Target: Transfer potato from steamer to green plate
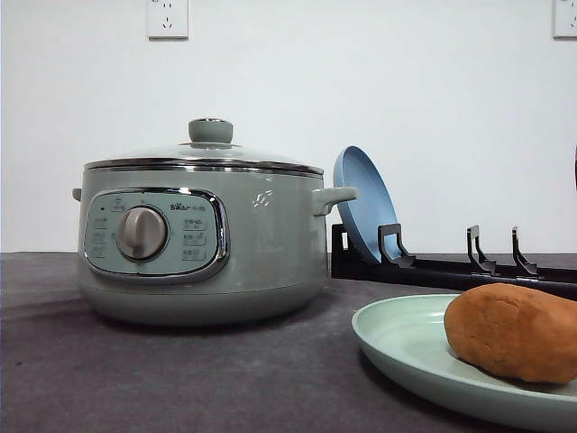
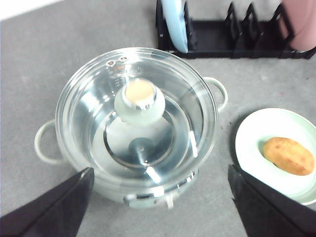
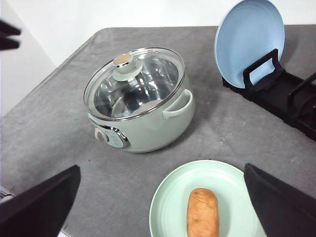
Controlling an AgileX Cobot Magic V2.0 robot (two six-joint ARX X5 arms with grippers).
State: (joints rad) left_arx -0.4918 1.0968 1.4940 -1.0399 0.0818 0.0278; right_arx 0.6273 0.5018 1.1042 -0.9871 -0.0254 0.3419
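Potato point(image 1: 516, 331), green plate point(image 1: 406, 347) — cut by front view's right edge.

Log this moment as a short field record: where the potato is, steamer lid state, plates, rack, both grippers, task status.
potato: orange-brown oval potato lying on the pale mint-green round plate
steamer: sage-green electric steamer, glass lid on, no food seen inside
blue plate: round blue plate upright in the black dish rack
left gripper: open, above the steamer, holding nothing
right gripper: open, above the green plate, holding nothing
task status: transfer appears done
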